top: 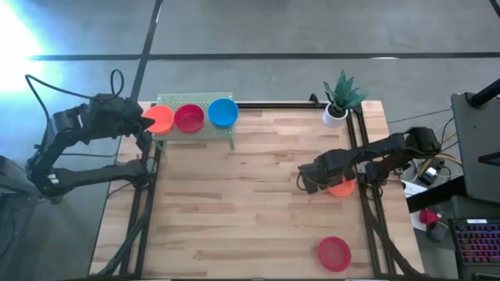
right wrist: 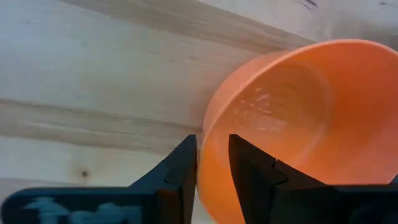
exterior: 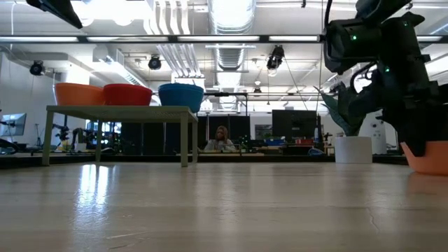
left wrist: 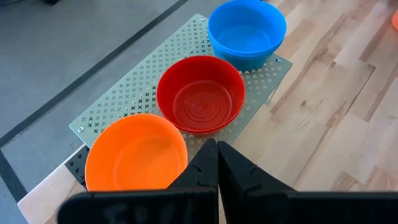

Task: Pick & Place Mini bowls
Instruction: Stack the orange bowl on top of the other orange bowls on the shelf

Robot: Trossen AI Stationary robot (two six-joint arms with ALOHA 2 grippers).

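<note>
- Three mini bowls sit on the perforated rack (top: 195, 134) at the worktop's (top: 250, 203) 11 o'clock: orange bowl (top: 160, 119), red bowl (top: 188, 118), blue bowl (top: 223, 112).
- Left tool (left wrist: 217, 163) hovers clenched and empty beside the orange one.
- Right tool (right wrist: 212, 165) at 3 o'clock is closing on a second orange bowl's (right wrist: 292, 118) rim.
- Another red bowl (top: 334, 253) lies at 5 o'clock.

Orange bowl (left wrist: 135, 154), red bowl (left wrist: 200, 94) and blue bowl (left wrist: 247, 31) are sitting in a row along the perforated rack (left wrist: 134, 90), left gripper (left wrist: 217, 163) hovering closed beside the orange bowl.
</note>
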